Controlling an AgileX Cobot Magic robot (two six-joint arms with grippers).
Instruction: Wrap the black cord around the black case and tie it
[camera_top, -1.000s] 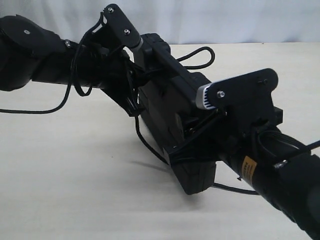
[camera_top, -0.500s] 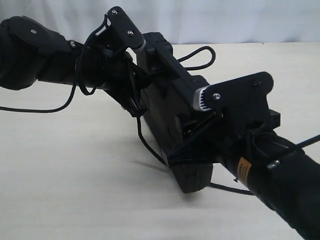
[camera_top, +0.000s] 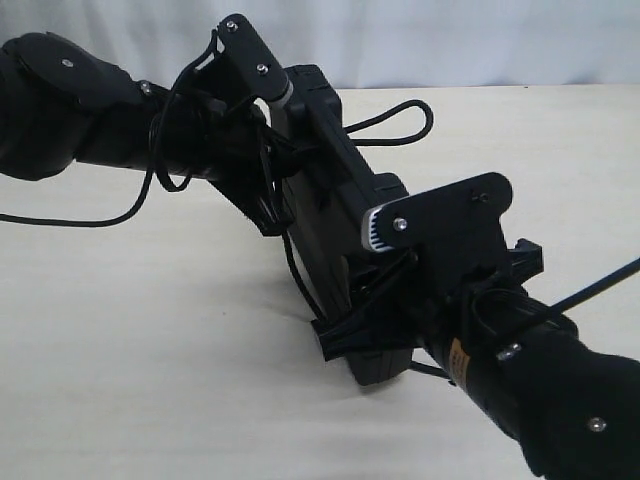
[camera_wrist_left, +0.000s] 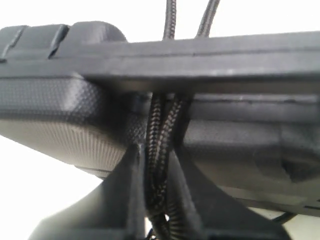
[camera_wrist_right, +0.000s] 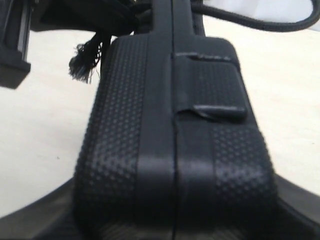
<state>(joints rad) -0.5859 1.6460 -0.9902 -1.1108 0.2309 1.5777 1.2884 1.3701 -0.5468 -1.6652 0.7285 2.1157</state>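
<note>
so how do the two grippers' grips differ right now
The left gripper has narrow jaws pinching two strands of the black cord; the right gripper has wide jaws clamping the black case. Left sits higher on the tilted case than right. Both grip something.

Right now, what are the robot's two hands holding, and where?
The right gripper clamps the black case across its narrow end. The left gripper pinches two strands of the black cord right by the case's edge.
</note>
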